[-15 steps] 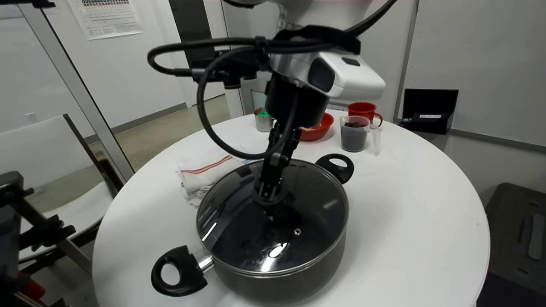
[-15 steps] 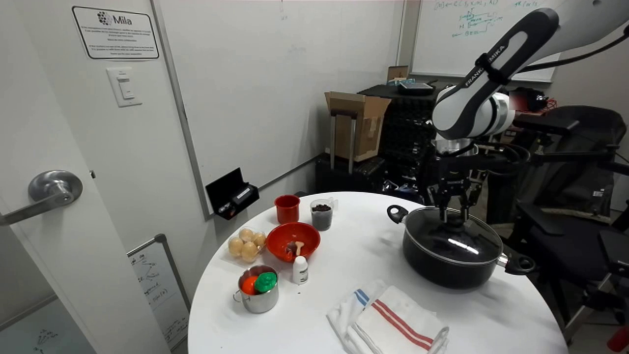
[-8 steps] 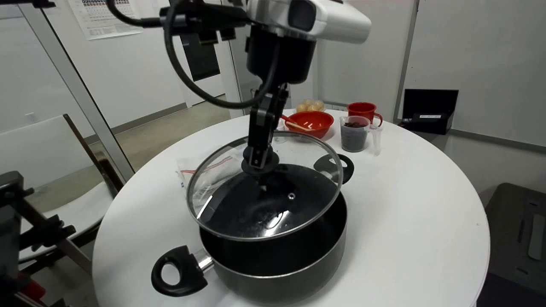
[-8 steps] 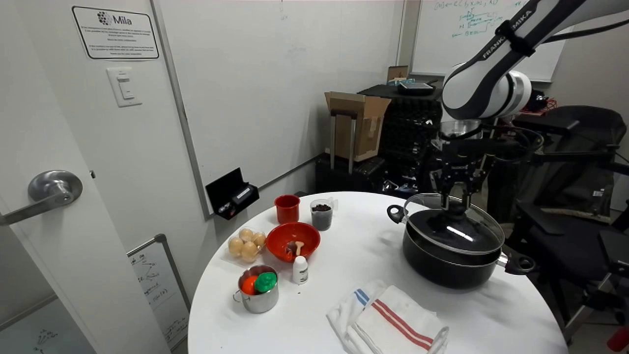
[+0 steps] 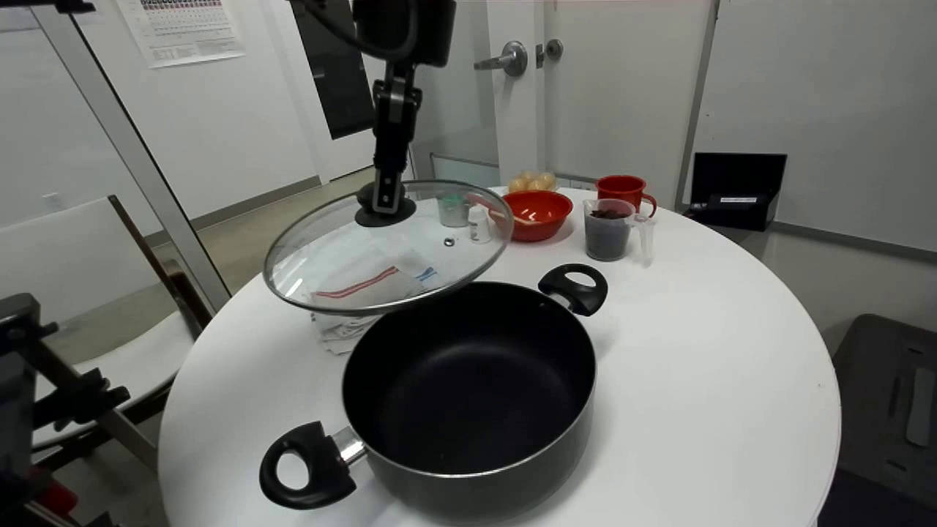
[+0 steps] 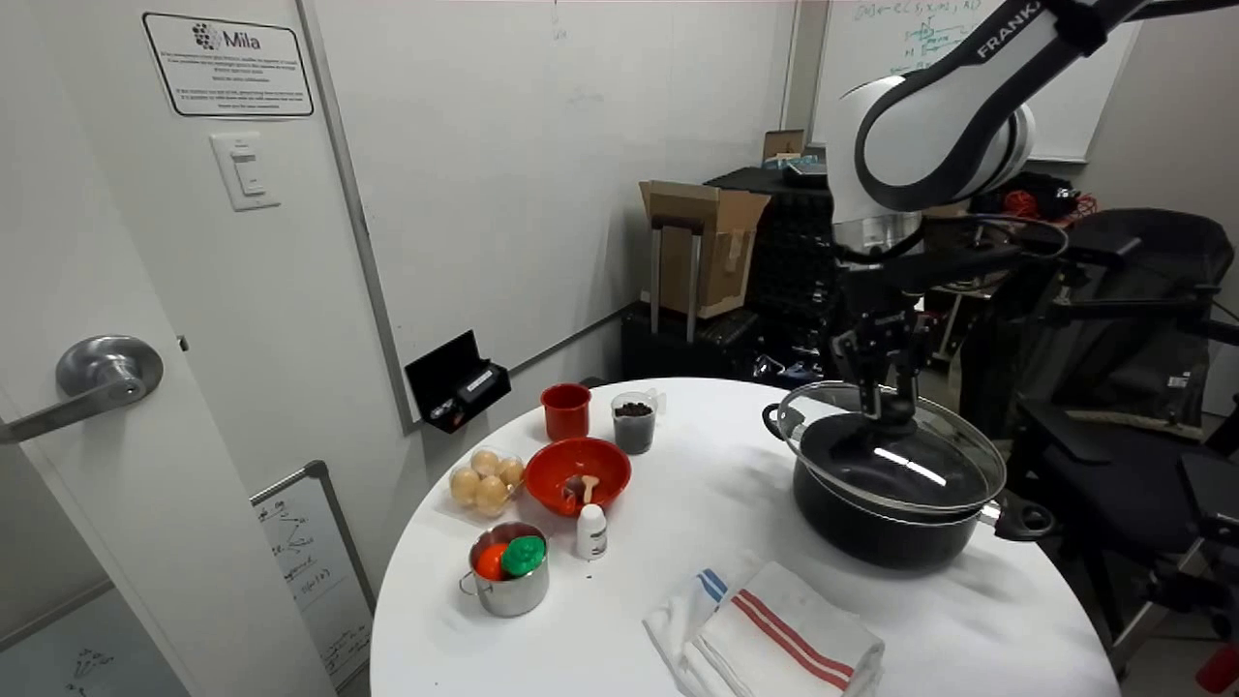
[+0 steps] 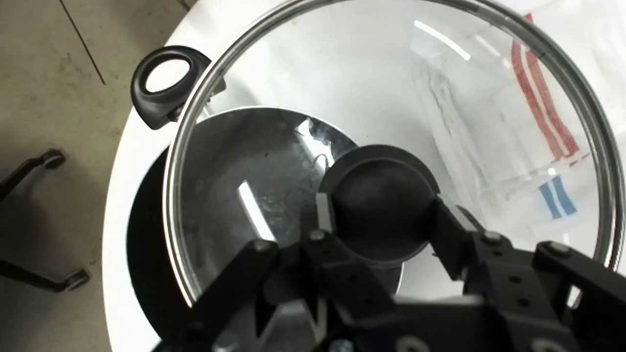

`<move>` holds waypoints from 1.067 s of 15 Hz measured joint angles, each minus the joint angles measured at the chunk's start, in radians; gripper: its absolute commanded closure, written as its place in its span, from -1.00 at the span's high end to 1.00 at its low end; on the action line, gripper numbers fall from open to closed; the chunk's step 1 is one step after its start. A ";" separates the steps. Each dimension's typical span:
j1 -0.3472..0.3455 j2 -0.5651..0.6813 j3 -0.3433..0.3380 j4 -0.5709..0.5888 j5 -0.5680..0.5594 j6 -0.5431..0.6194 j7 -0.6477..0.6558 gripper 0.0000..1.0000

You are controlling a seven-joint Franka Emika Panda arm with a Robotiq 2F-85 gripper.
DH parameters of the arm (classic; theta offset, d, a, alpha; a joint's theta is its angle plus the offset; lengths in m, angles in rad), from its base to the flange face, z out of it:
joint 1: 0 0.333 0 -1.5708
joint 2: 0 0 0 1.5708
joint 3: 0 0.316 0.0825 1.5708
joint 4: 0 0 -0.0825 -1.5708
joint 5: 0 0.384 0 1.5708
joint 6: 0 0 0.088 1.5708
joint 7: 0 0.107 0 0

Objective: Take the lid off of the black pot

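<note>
The clear glass lid (image 5: 388,252) with its metal rim hangs in the air, raised and off to one side of the black pot (image 5: 476,395), slightly tilted. My gripper (image 5: 386,205) is shut on the lid's black knob, with one finger on each side. In an exterior view the lid (image 6: 944,450) and gripper (image 6: 891,402) appear just above and in front of the black pot (image 6: 881,542). In the wrist view the knob sits between the fingers of my gripper (image 7: 384,208), and the black pot (image 7: 151,244) shows partly under the lid (image 7: 381,83). The pot's inside looks empty.
A folded striped towel (image 6: 784,629) lies on the white table (image 5: 703,366), partly beneath the lid. A red bowl (image 6: 578,474), red mug (image 6: 565,411), measuring cup (image 6: 634,424), white bottle (image 6: 591,532), eggs (image 6: 487,482) and metal cup (image 6: 511,571) stand farther along.
One second ago the lid sat on the pot with the gripper at its knob. The gripper has lifted it up and carried it sideways toward the towel, uncovering the pot. The pot has not moved.
</note>
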 measured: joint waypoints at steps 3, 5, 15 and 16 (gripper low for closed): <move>0.066 0.001 0.020 0.046 -0.081 -0.075 0.005 -0.50; 0.104 0.007 0.038 0.087 -0.124 -0.128 0.006 -0.50; 0.199 0.150 0.129 0.306 -0.192 -0.196 -0.043 -0.50; 0.199 0.172 0.137 0.324 -0.191 -0.196 -0.067 -0.50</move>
